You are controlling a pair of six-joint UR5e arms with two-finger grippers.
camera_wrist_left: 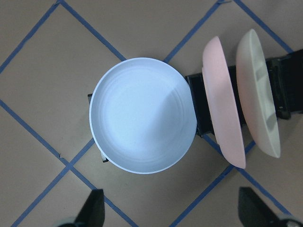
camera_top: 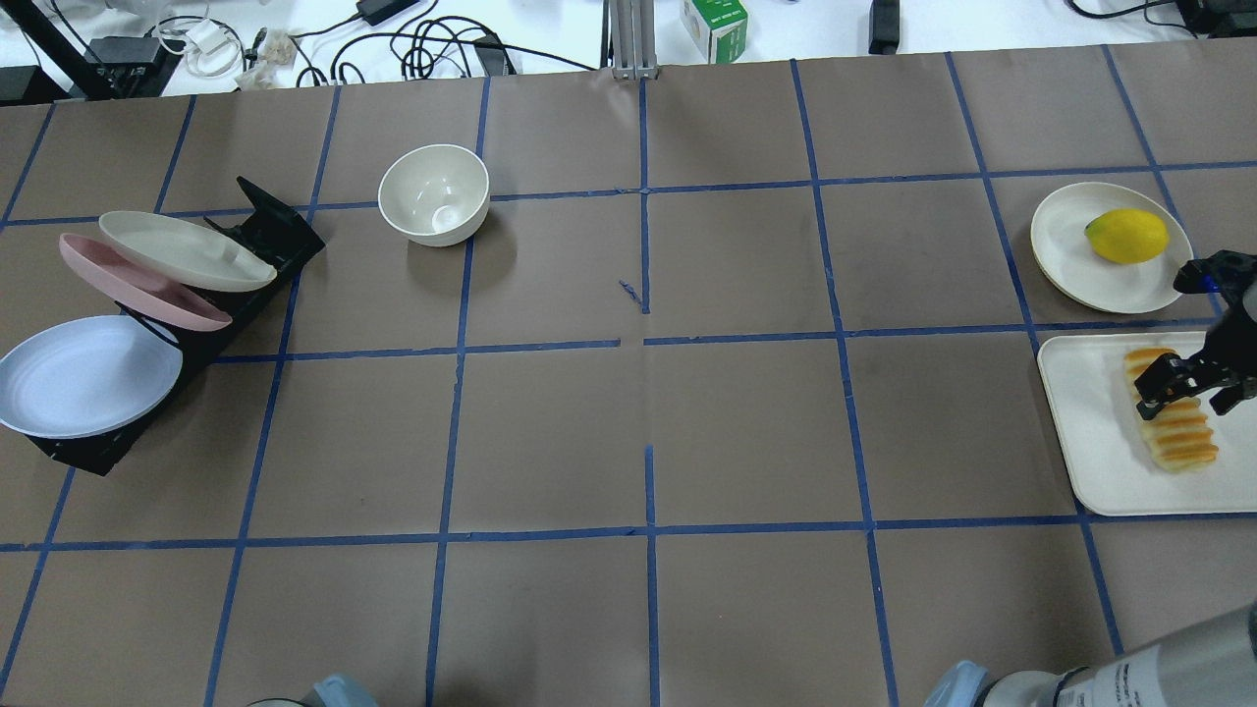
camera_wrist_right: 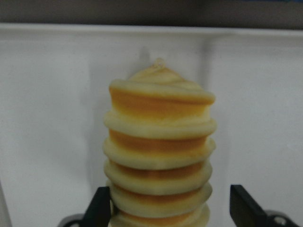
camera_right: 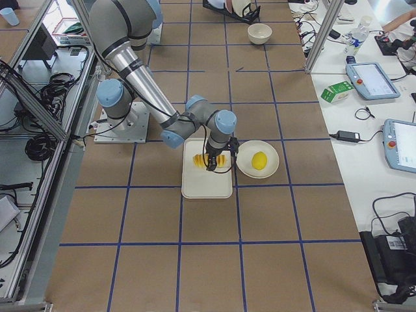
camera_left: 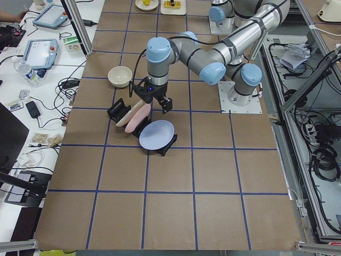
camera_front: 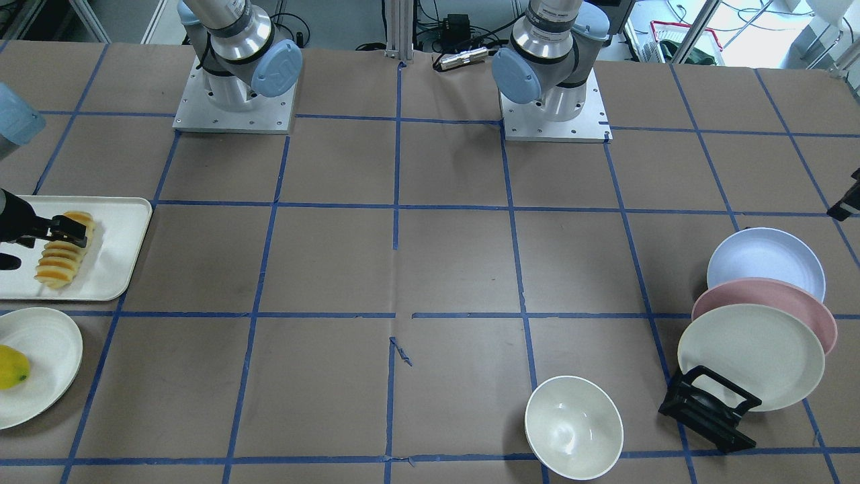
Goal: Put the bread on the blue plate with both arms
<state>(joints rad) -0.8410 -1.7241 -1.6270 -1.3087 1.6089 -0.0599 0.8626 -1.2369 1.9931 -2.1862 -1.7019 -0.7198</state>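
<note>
The bread (camera_front: 59,261) lies on a white tray (camera_front: 117,232) at the table's end on my right side; it also shows in the overhead view (camera_top: 1178,432). My right gripper (camera_top: 1190,385) is open and low over the bread's end. In the right wrist view the fingers (camera_wrist_right: 98,208) stand either side of the loaf (camera_wrist_right: 158,156), the left one at its side. The blue plate (camera_wrist_left: 142,116) leans in a black rack (camera_top: 88,447) at the other end. My left gripper (camera_wrist_left: 173,208) is open and empty, above the plate and apart from it.
A pink plate (camera_top: 137,285) and a cream plate (camera_top: 182,250) stand in the same rack behind the blue one. A white bowl (camera_top: 434,193) stands nearby. A yellow fruit (camera_top: 1126,236) lies on a cream plate (camera_top: 1065,245) beside the tray.
</note>
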